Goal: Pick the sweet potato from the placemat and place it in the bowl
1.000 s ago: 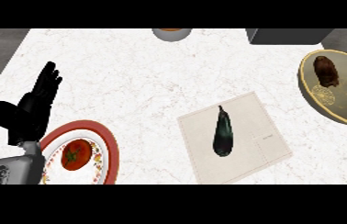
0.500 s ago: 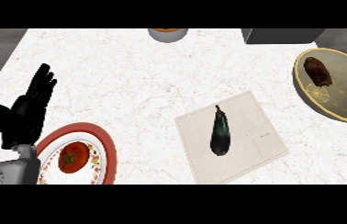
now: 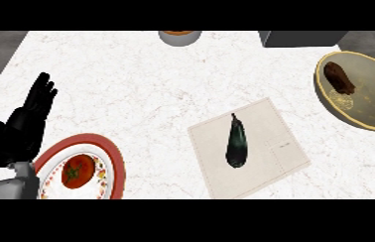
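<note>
A brown sweet potato (image 3: 341,78) lies inside the yellow-rimmed bowl (image 3: 326,94) at the right edge of the head view. The cream placemat (image 3: 275,137) sits at centre right and bears a dark eggplant (image 3: 236,144) lying lengthwise. My left hand (image 3: 29,118) rests at the left edge, open, fingers straight and pointing up, touching nothing. My right hand does not show.
A red-rimmed plate (image 3: 110,156) with a tomato (image 3: 77,171) stands at the lower left, just beside my left forearm. A grey cup (image 3: 180,37) sits at the top centre. A dark box (image 3: 304,38) stands at the top right.
The whole view has slid leftward, so the bowl shows more fully at the right. My left hand stays open at the left edge.
</note>
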Controlling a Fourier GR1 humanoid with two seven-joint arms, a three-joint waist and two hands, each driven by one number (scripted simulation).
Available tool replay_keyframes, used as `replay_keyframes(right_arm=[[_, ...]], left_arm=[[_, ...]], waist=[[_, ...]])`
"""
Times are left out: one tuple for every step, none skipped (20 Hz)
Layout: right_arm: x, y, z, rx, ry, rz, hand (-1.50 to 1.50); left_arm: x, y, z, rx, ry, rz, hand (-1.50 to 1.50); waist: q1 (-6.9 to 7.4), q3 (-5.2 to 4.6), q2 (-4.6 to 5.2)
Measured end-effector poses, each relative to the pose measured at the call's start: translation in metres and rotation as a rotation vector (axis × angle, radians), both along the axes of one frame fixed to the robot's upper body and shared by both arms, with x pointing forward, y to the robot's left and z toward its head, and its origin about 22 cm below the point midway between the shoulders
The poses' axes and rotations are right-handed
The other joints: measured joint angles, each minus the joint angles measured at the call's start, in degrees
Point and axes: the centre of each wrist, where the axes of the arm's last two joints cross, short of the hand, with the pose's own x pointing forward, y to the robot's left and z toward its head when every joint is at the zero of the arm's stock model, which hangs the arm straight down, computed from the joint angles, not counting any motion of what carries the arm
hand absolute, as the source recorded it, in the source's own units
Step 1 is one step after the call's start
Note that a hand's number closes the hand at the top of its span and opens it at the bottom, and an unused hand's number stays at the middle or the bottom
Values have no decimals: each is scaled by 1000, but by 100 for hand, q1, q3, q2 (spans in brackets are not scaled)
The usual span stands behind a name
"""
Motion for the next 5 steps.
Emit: replay_keyframes(right_arm=[[-10,0,-3,6,-13,9,-150],[-21,2,-3,10,-25,22,-150],[-32,3,-3,7,-35,32,-150],[-40,4,-2,1,-51,41,-150],[-49,4,1,-1,-65,50,-150]], left_arm=[[1,0,2,-2,-2,-3,0],[2,-1,1,-6,0,-2,0],[0,1,0,-6,1,-6,0],[3,-1,-1,-1,0,-6,0],[4,0,-3,-1,2,-10,0]], waist=[[15,0,5],[13,0,7],[26,-1,10],[35,0,15],[45,1,20]])
